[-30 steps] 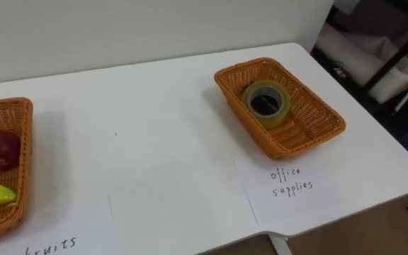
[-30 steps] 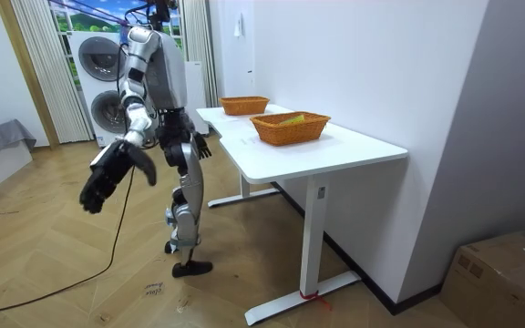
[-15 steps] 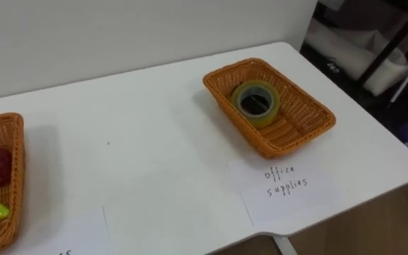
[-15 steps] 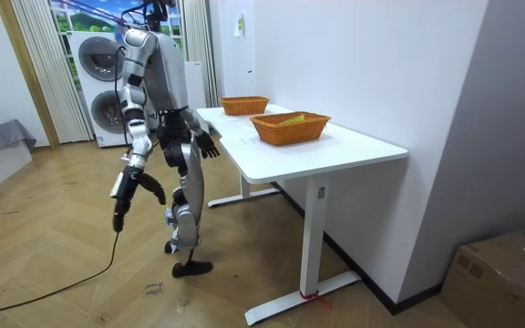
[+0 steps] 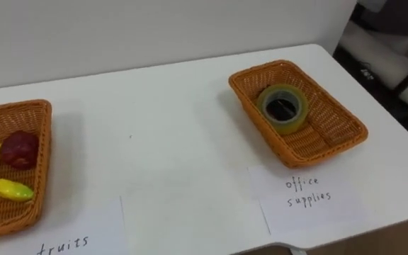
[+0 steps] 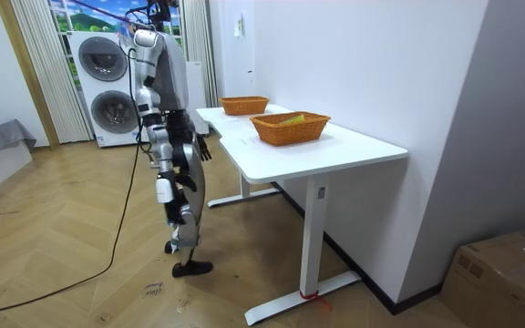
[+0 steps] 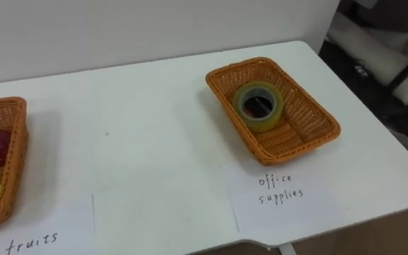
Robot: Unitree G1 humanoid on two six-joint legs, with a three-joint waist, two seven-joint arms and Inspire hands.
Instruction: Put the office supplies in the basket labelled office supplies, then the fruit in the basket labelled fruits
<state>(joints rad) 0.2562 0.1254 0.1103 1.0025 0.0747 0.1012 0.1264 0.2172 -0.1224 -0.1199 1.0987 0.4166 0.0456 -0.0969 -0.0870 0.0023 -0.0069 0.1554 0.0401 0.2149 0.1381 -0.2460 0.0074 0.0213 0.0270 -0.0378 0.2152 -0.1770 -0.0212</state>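
Since a second ago the robot's right arm, then swung out wide from its side, has dropped. It now hangs straight down by the hip, with the right hand (image 6: 164, 189) at thigh level; whether that hand is open or closed cannot be told. The left hand (image 6: 202, 148) is a dark shape next to the edge of the white table (image 5: 168, 127), its state equally unreadable. The robot stands upright at the table's long side.

The yellowish clear tape roll (image 5: 283, 108) lies flat, hole upward, about midway in the right-hand orange wicker basket (image 5: 331, 134), whose long axis runs from far left to near right. In the left-hand orange wicker basket (image 5: 30, 117) the curved yellow banana (image 5: 2, 183) lies with its long axis from far left to near right. One of its ends is up by the dark red apple (image 5: 20, 149), which sits in its curve. A handwritten paper label (image 5: 310, 198) lies on the table before the right-hand basket, and another paper label (image 5: 69, 237) before the left.
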